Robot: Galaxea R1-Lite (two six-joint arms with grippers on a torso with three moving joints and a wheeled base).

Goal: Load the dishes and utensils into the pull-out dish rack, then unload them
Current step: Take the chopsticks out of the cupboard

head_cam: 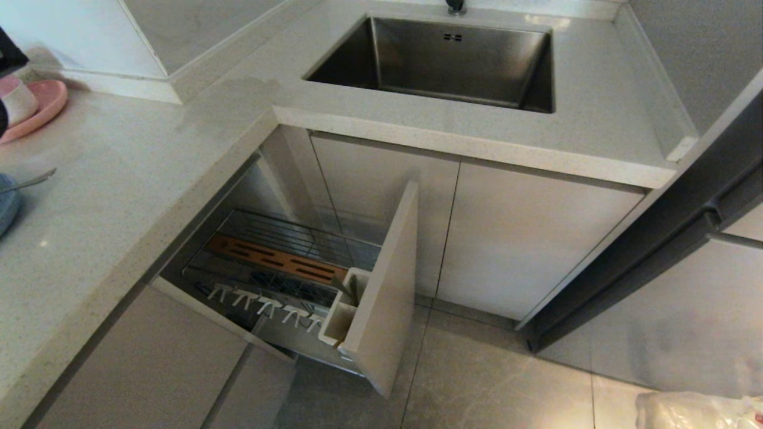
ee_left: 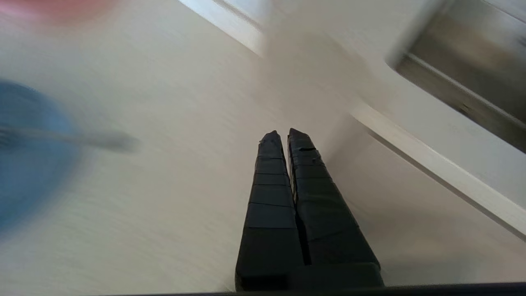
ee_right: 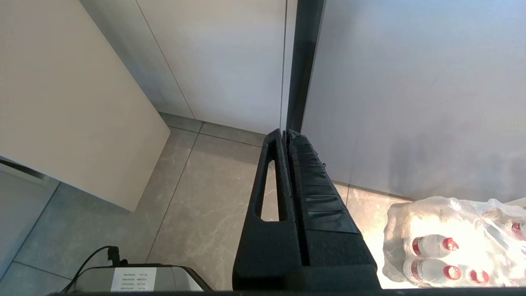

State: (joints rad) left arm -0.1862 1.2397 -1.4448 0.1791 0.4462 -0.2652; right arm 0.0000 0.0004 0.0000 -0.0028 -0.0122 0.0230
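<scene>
The pull-out dish rack (head_cam: 280, 271) stands open under the counter, with its wooden bar (head_cam: 277, 262), white prongs (head_cam: 268, 305) and utensil cup (head_cam: 344, 307) all bare. At the counter's left edge a pale-blue dish (head_cam: 7, 205) shows in part, and the silver utensil (head_cam: 31, 180) rests on it. In the left wrist view my left gripper (ee_left: 283, 132) hovers shut and empty over the countertop, to the side of the blurred blue dish (ee_left: 28, 164) and utensil (ee_left: 94, 139). My right gripper (ee_right: 285, 132) hangs shut and empty above the floor. The chopsticks are out of view.
A pink plate (head_cam: 42, 107) with a pink-and-white bowl (head_cam: 18, 98) sits at the counter's far left. The steel sink (head_cam: 441, 62) lies behind the rack. The rack's beige front panel (head_cam: 387, 286) juts over the tiled floor. A wrapped pack of bottles (ee_right: 452, 242) stands on the floor at right.
</scene>
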